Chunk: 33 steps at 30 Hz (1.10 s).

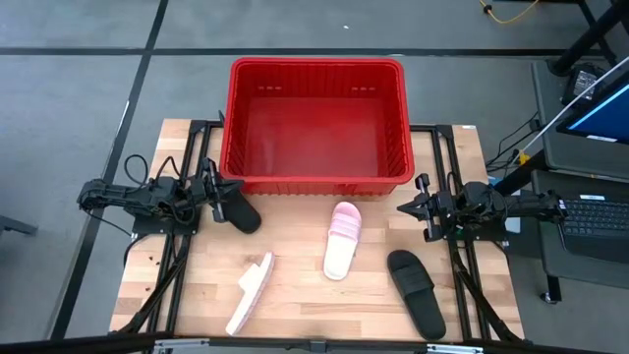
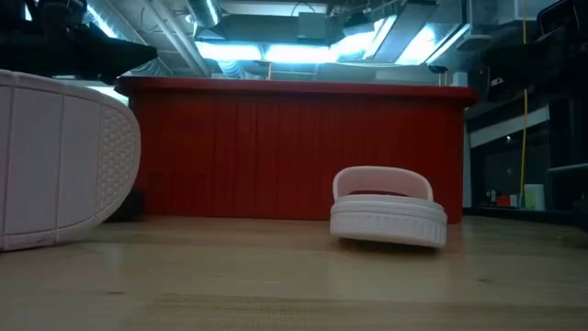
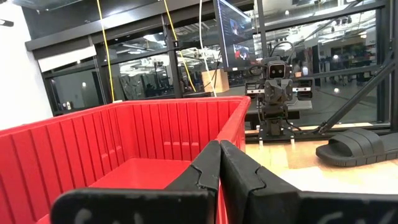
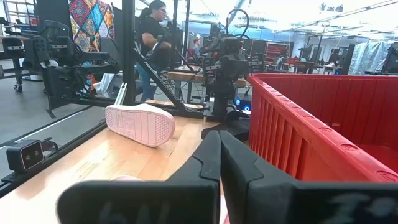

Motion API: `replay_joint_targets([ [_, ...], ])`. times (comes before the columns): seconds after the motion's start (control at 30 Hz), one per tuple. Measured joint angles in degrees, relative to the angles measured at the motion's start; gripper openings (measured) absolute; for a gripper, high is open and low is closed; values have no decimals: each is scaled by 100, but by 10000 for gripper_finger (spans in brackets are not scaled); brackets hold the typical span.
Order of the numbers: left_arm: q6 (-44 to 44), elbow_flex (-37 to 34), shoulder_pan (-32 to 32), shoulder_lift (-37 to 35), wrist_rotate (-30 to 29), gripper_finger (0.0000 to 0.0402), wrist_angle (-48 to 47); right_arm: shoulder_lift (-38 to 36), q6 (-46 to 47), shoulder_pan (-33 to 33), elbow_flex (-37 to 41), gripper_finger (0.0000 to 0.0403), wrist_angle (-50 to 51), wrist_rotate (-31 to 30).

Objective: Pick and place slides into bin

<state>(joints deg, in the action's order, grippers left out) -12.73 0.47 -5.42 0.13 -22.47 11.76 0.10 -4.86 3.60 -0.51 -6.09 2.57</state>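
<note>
Looking down on my table, I see the red bin [image 1: 316, 123] standing at the far edge with nothing inside it. All the slides lie outside it on the wooden table [image 1: 305, 320]. One pink slide [image 1: 343, 239] rests upright near the middle, just in front of the bin. The other pink slide [image 1: 250, 292] lies tipped on its side toward the front left. A black slide [image 1: 417, 291] sits at the front right. Another black slide [image 1: 241, 210] lies just by the left gripper [image 1: 214, 187], though I cannot quite tell whether they touch. The left gripper has its fingers pressed together, holding nothing. The right gripper [image 1: 421, 207] waits at the right side, its fingers likewise closed and empty.
</note>
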Motion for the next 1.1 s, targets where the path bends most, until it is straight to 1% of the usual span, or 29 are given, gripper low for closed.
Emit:
replay_joint_targets([
  [0.33,0,0,0,1,1,6,-1,-1,15,1,1,6,0,0],
  [0.4,0,0,1,0,1,7,-1,-2,201,2,2,6,0,2],
  [0.5,0,0,-1,1,-1,8,-1,0,783,2,2,6,0,0],
  [0.57,0,0,0,1,0,8,1,-1,912,1,1,6,0,2],
  [0.83,0,0,1,1,-1,8,1,-1,913,2,2,6,72,49],
  [1.0,0,0,1,0,-1,6,1,0,459,2,1,6,127,51],
  [1.1,0,0,1,1,1,7,-1,0,497,2,2,6,127,50],
])
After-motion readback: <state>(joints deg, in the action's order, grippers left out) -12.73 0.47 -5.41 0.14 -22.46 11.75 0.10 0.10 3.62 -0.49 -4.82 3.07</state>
